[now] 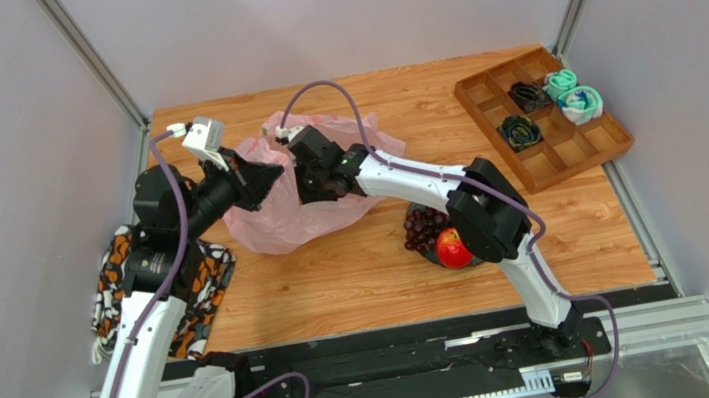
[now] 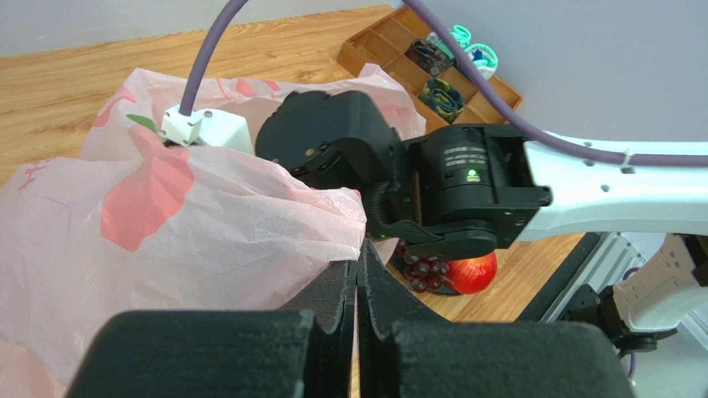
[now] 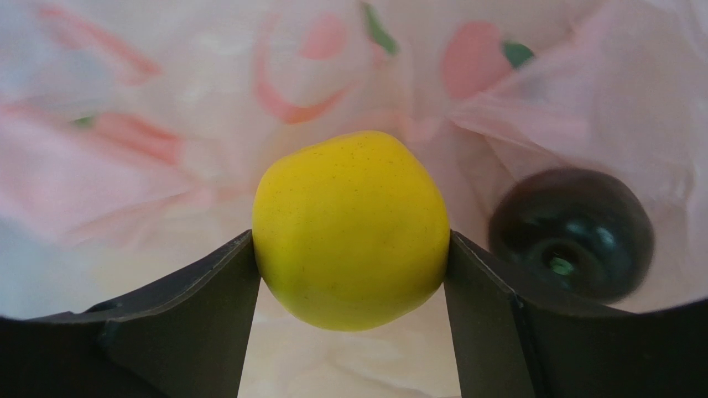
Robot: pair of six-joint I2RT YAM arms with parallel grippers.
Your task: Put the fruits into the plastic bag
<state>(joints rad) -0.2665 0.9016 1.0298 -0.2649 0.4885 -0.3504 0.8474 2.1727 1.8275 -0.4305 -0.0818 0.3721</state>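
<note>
The pink plastic bag [image 1: 269, 214] lies at the table's middle left. My left gripper [image 1: 270, 178] is shut on its rim and holds the mouth up; the pinch shows in the left wrist view [image 2: 359, 269], with the bag [image 2: 166, 224] to the left. My right gripper [image 1: 310, 180] reaches inside the bag, shut on the yellow citrus [image 3: 351, 228] between its fingers [image 3: 208, 307]. The dark plum [image 3: 571, 232] lies inside the bag to the right. The red apple [image 1: 452, 247] and the grapes [image 1: 424, 227] sit on a dark plate by my right arm. The banana is out of view.
A wooden compartment tray [image 1: 581, 154] with teal and black coiled bundles stands at the back right. An orange-black patterned cloth [image 1: 199, 287] lies at the table's left edge under my left arm. Grey walls close in on both sides.
</note>
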